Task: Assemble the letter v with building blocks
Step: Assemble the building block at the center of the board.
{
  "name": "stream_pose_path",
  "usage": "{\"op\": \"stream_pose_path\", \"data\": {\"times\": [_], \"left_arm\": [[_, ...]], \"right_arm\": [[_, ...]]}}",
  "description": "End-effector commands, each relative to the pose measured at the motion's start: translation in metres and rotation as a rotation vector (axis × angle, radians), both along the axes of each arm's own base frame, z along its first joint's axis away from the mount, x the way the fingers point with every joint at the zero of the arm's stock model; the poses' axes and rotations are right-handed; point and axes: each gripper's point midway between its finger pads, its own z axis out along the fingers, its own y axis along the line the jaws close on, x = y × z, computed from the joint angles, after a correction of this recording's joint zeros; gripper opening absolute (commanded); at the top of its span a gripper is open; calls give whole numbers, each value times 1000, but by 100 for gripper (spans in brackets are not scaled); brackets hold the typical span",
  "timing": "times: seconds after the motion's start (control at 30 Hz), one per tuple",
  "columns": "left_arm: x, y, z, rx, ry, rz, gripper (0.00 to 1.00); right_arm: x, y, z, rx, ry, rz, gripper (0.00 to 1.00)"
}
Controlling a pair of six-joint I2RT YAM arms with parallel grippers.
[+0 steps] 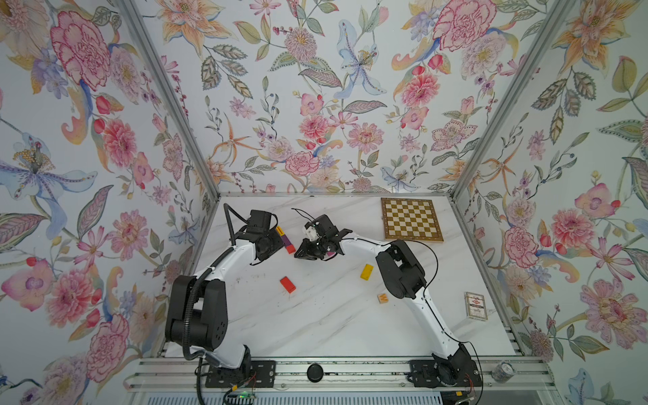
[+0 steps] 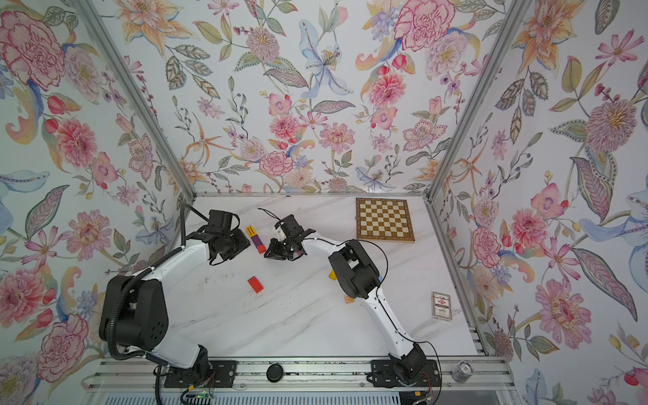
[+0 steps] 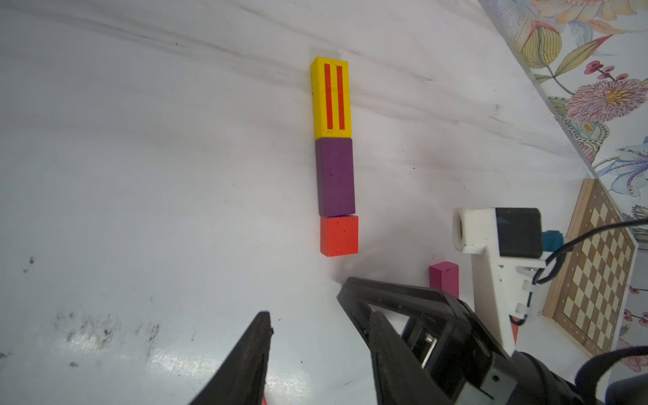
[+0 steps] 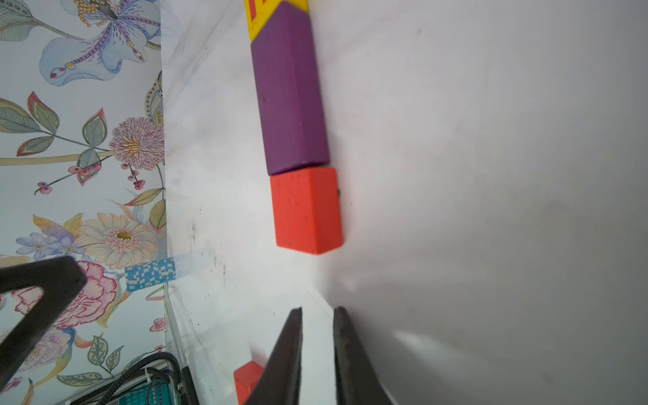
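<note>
- Row [image 3: 335,157] of 3 blocks lies end to end on the surface [image 1: 315,326]: yellow striped block [image 3: 330,98], purple block [image 3: 335,177], orange-red cube [image 3: 339,235]. Each touches the next.
- Left claw [image 3: 319,322]: jaws well apart, nothing between them. Tips are near the orange-red cube, on its left, not touching.
- Right claw [image 4: 317,310]: jaws a narrow slit apart, bare surface showing in the gap, nothing gripped. Tips point at the cube's free end, near but apart.
- Magenta block [image 3: 444,278] looks upright, to the cube's right, just behind the right claw.
- Loose and well apart from the cube, toward the robot's bases: red block [image 1: 287,284], yellow block [image 1: 366,271], W cube [image 1: 383,298].
- Surface is white marble pattern with dark scuffs. Chessboard [image 1: 411,220] and card box [image 1: 476,305] lie well right of the cube.
- Floral walls [image 1: 315,105] on 3 sides.
</note>
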Motion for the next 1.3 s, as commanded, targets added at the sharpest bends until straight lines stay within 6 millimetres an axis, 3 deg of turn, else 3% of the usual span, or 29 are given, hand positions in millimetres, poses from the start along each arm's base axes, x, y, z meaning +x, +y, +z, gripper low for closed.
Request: {"op": "stream_pose_path", "data": {"times": [0.0,0.2,0.43,0.8,1.27], "left_arm": [[-18,1,2,27,18,-27,50],[-44,6,-11,56,64,-33,51],[-63,12,-24,68,98,-28,51],[-65,11,-29,77,113,-45,46],[-68,12,-35,76,130,-38,46]], "right_arm": [[-10,-12,8,-24,-8,4,21],[-12,-19,17,-17,-28,-11,23],[10,-13,12,9,-33,-37,33],[50,2,11,80,-24,-63,38],[52,16,4,133,14,-49,40]]}}
